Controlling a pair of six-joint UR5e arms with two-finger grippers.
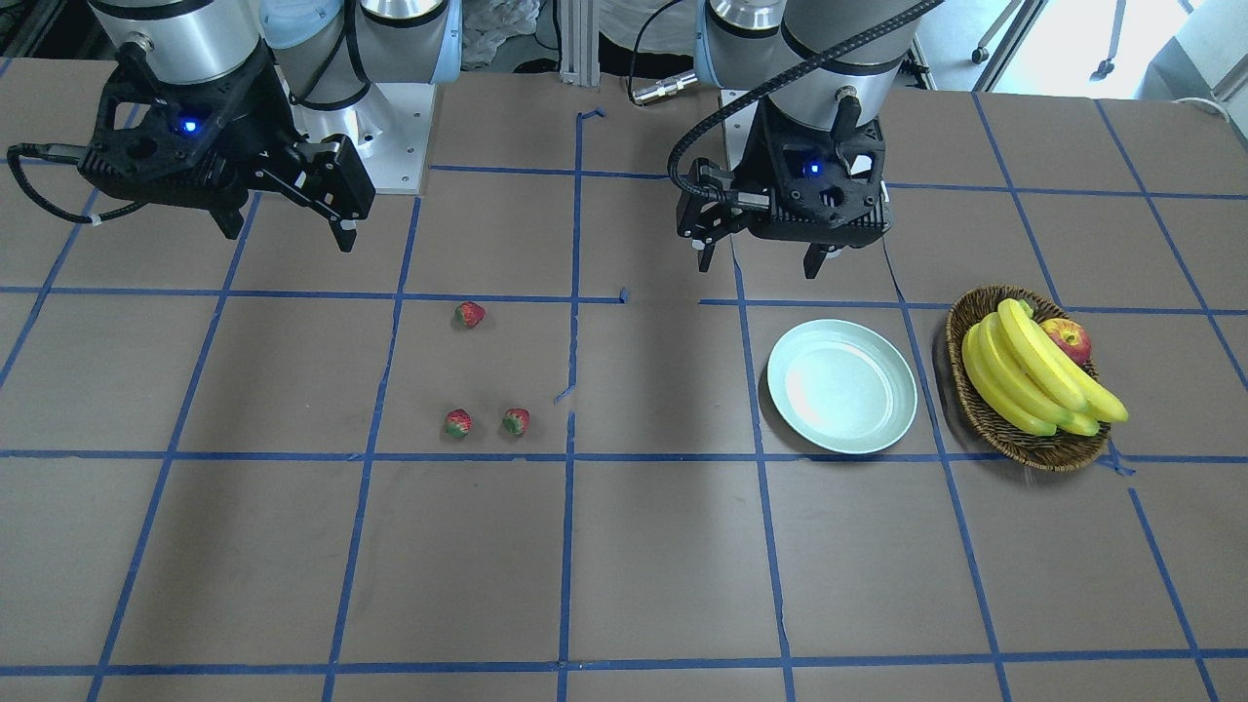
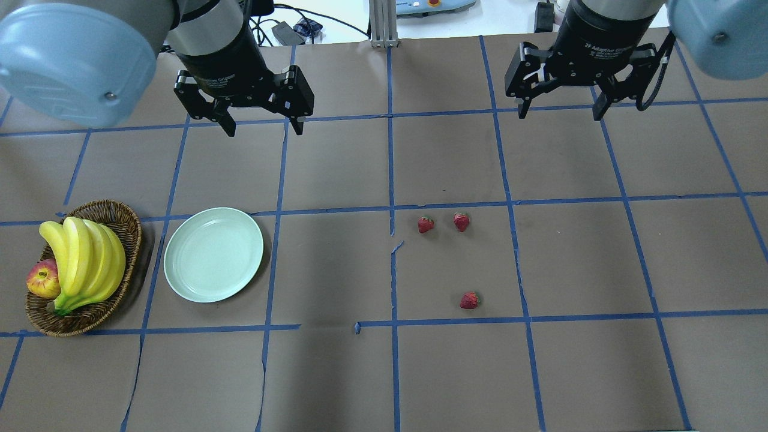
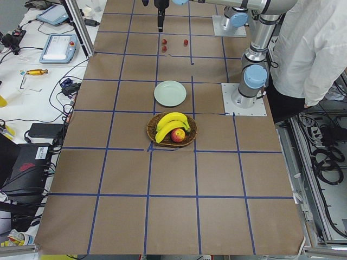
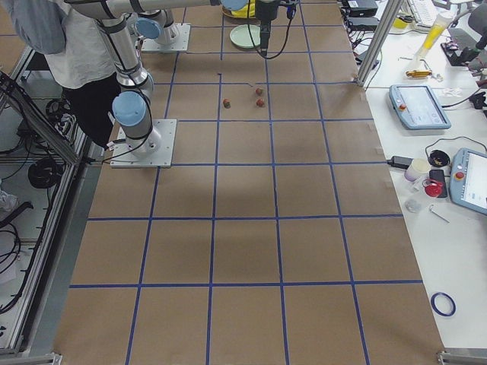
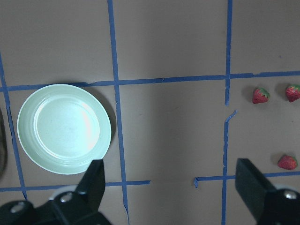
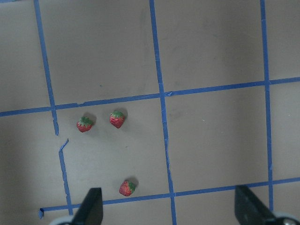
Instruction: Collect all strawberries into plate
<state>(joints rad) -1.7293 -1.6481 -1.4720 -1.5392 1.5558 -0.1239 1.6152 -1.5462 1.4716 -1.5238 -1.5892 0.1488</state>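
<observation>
Three small red strawberries lie on the brown table: two side by side point(image 2: 425, 225) point(image 2: 461, 222) and one apart from them point(image 2: 470, 300). They also show in the right wrist view point(image 6: 85, 124) point(image 6: 116, 119) point(image 6: 127, 188). The pale mint-green plate point(image 2: 213, 254) is empty and lies on the robot's left, next to the basket. My left gripper point(image 2: 262, 126) is open and empty, high above the table beyond the plate. My right gripper point(image 2: 559, 111) is open and empty, high above the table, beyond the strawberries.
A brown wicker basket point(image 2: 123, 223) with a bunch of bananas point(image 2: 84, 261) and a red-yellow apple point(image 2: 42, 279) stands left of the plate. Blue tape lines cross the table. A person stands beside the robot's base in the exterior left view point(image 3: 314, 49).
</observation>
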